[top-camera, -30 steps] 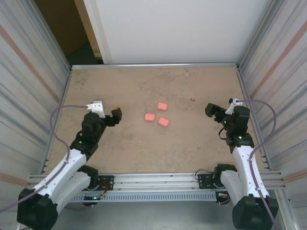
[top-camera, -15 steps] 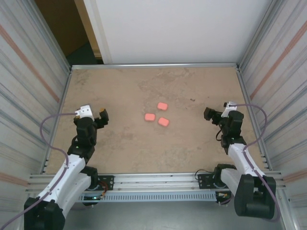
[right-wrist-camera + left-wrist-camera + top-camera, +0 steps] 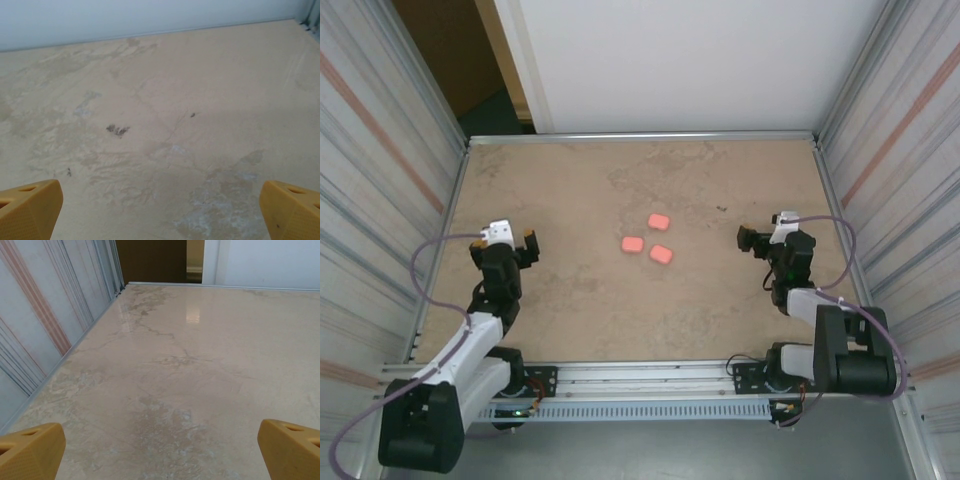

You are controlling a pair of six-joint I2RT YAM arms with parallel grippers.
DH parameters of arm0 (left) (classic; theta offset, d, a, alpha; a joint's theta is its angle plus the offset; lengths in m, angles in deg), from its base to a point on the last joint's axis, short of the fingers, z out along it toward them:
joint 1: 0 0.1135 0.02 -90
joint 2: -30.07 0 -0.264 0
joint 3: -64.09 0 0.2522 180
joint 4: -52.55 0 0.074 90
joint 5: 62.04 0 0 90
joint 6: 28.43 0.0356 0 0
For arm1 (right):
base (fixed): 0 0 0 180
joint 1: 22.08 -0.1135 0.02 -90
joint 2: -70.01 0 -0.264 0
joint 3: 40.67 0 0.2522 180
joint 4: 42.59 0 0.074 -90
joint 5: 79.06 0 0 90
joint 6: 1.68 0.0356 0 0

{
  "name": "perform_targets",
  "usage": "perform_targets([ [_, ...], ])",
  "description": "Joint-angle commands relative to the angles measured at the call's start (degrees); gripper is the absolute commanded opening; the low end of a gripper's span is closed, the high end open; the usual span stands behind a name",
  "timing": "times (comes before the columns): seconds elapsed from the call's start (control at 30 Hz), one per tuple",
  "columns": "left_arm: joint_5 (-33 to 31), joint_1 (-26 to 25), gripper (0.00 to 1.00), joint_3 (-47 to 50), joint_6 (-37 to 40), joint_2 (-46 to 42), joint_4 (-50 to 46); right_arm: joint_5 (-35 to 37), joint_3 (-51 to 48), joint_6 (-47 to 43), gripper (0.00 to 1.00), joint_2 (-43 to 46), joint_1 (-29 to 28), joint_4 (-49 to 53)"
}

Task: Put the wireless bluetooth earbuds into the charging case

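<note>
Our left tool [image 3: 160, 452] and right tool [image 3: 160, 212] gape wide and empty at opposite sides of the bench [image 3: 570, 180], well apart from the three pink cases [image 3: 633, 244] clustered mid-bench, probably because the earbuds, we judge, lie inside.

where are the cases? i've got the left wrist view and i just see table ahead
observer: three pink cases sit clustered in the middle of the table, off to the right of the left gripper.
operator: is the right arm near them
observer: no, the right gripper sits apart on their other side, open and holding nothing.
operator: are they touching each other
observer: close together, but from above small gaps show between them.
</note>
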Motion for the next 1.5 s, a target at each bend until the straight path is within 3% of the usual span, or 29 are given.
perform_targets([
  [0.0, 3.67, 1.21, 0.99, 1.04, 2.31, 2.3, 5.37, -2.14, 0.21, -3.14, 1.0, -3.85, -0.32, -6.81],
  [0.23, 6.61, 1.62, 0.99, 2.7, 6.72, 6.64, 11.57, -2.64, 1.59, -3.15, 1.0, -14.59, -0.13, -14.49],
  [0.43, 10.2, 2.17, 0.99, 3.46, 7.31, 8.67, 14.95, -2.76, 7.33, 0.43, 1.0, -14.82, 2.55, -3.52],
  [0.67, 13.94, 2.59, 0.98, 3.54, 6.99, 10.92, 18.36, -1.17, 7.41, 0.11, 1.0, -14.77, 1.88, -3.0],
  [0.87, 12.98, 2.7, 0.99, 3.45, 7.31, 14.86, 23.71, -0.27, 7.56, -0.07, 1.0, -14.77, 1.47, -2.86],
  [1.07, 17.19, 2.95, 0.99, 2.66, 7.34, 19.27, 28.62, 0.17, 7.63, -0.16, 1.0, -14.73, 1.26, -2.8],
  [1.27, 20.18, 3.76, 0.99, 3.94, 6.21, 29.02, 40.57, 0.3, 7.65, -0.14, 1.0, -14.65, 1.24, -2.81],
  [1.47, 24.02, 4.58, 0.99, 3.48, 6.58, 33.29, 43.6, 0.29, 7.6, -0.11, 1.0, -14.63, 1.12, -2.82],
])
